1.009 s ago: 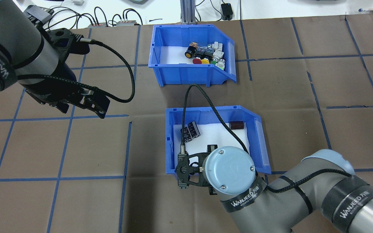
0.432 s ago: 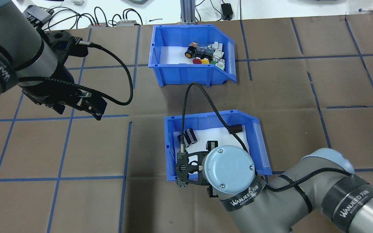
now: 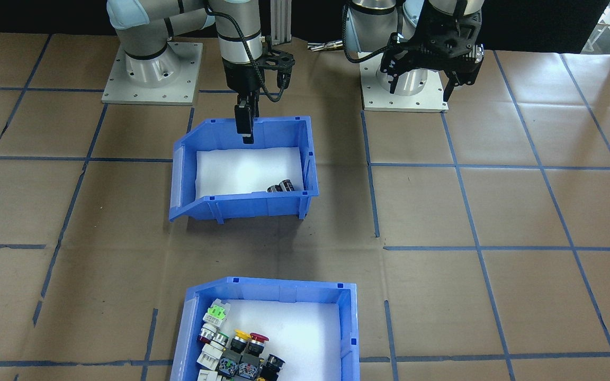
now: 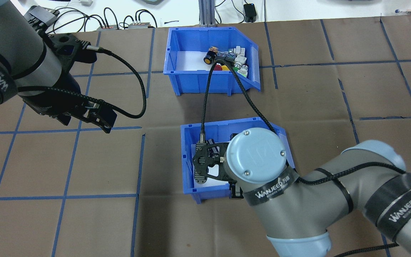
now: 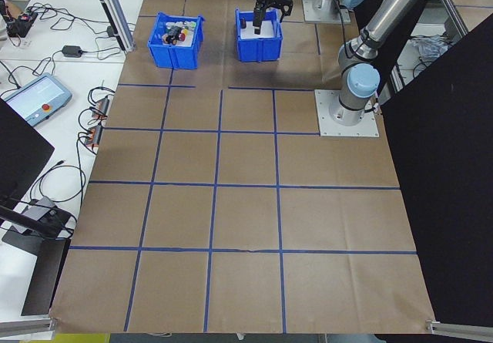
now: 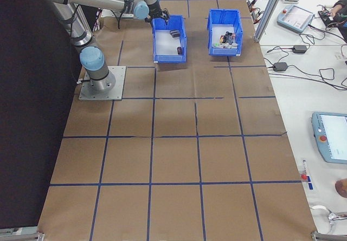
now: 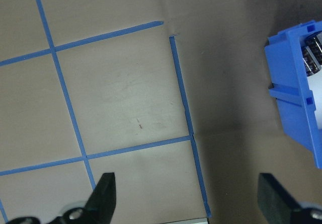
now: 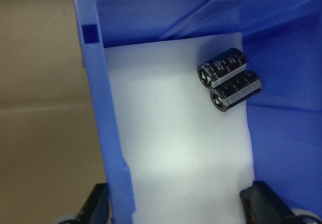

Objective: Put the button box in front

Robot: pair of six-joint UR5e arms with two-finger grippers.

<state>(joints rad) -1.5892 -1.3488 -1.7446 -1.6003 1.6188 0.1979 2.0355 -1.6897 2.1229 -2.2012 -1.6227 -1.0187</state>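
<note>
Two blue bins sit on the brown paper table (image 3: pixel 495 211) in the front-facing view. The button box (image 3: pixel 347 317) lies at the bottom edge, well apart from both arms, its switches (image 3: pixel 233 349) clustered at one side. Farther up, the cylinder bin (image 3: pixel 305 153) has the right gripper (image 3: pixel 245 124) hanging at its back wall. The left gripper (image 3: pixel 425 84) hovers off to the side over bare paper, jaws spread.

Overhead, the button box (image 4: pixel 177 53) is at the far side of the table, the cylinder bin (image 4: pixel 187 160) nearer the robot under the right arm's wrist. The left gripper (image 4: pixel 98 119) hangs over a taped square.

From the left wrist, both fingers (image 7: pixel 105 194) stand wide apart with only paper between, and a corner of the cylinder bin (image 7: pixel 292 98) shows at the edge.

From the right wrist, the fingers (image 8: pixel 98 204) straddle the bin's side wall (image 8: pixel 113 148), one outside, one inside, not clenched on it. Two black cylinders (image 8: pixel 229 80) lie touching on the white floor.
</note>
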